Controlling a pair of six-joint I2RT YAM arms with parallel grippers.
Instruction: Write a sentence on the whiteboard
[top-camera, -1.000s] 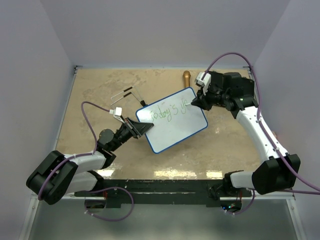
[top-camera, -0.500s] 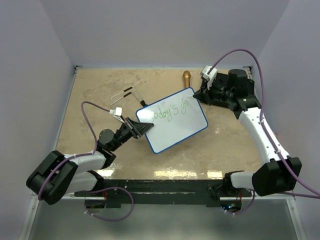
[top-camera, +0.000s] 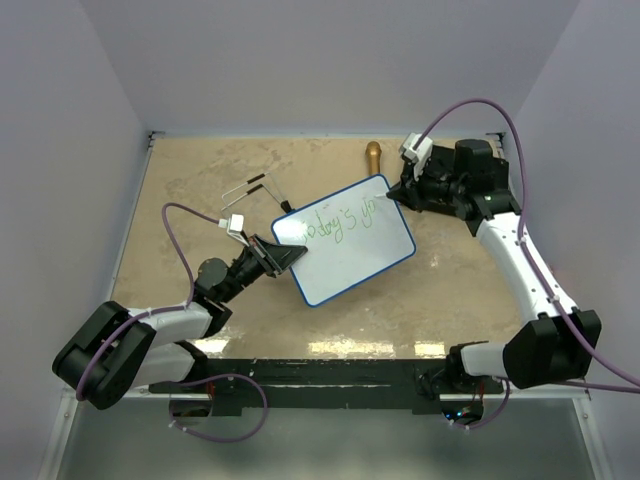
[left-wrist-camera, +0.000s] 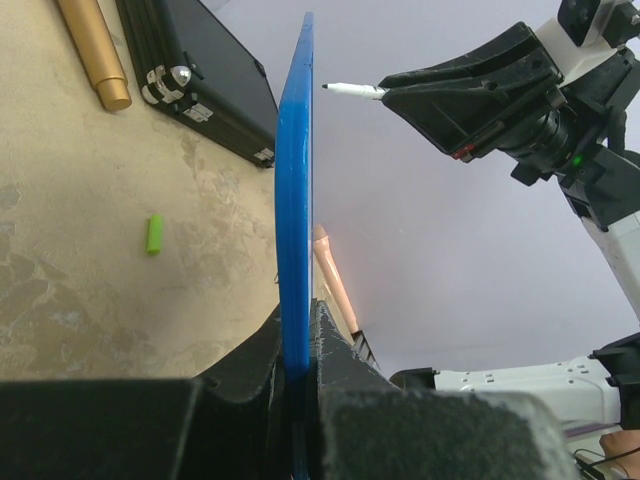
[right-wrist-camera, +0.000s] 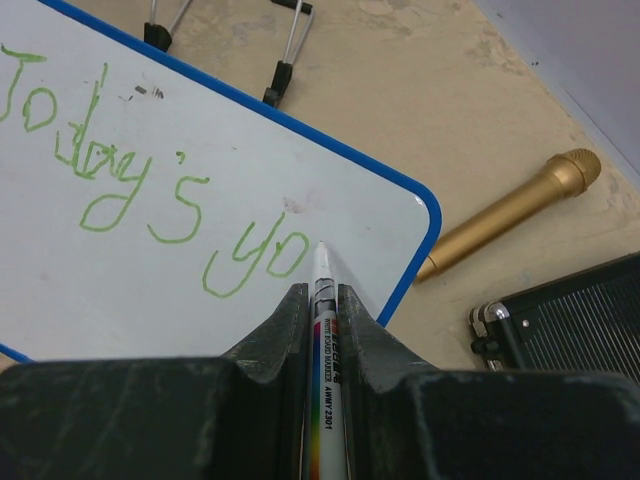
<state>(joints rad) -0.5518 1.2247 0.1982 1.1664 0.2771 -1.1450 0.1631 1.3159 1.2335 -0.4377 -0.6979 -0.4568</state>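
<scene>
The whiteboard (top-camera: 345, 240) has a blue rim and is held tilted over the table. Green writing on it reads "Today's yo". My left gripper (top-camera: 283, 257) is shut on its left edge; the left wrist view shows the board edge-on (left-wrist-camera: 295, 200) between the pads (left-wrist-camera: 298, 340). My right gripper (top-camera: 395, 193) is shut on a white marker (right-wrist-camera: 326, 330) at the board's far right corner. Its tip sits just right of the last "o" on the whiteboard (right-wrist-camera: 150, 260). In the left wrist view the marker (left-wrist-camera: 352, 90) tip stands a small gap off the board's face.
A gold cylinder (top-camera: 372, 155) lies on the table behind the board, next to a black case (right-wrist-camera: 570, 320). A small green cap (left-wrist-camera: 154, 233) lies on the table under the board. Thin metal rods with black tips (top-camera: 250, 190) lie at the back left.
My right gripper has shifted toward the board's far right corner with the marker, and the last green letters have grown into "yo". The left arm and the board have not moved.
</scene>
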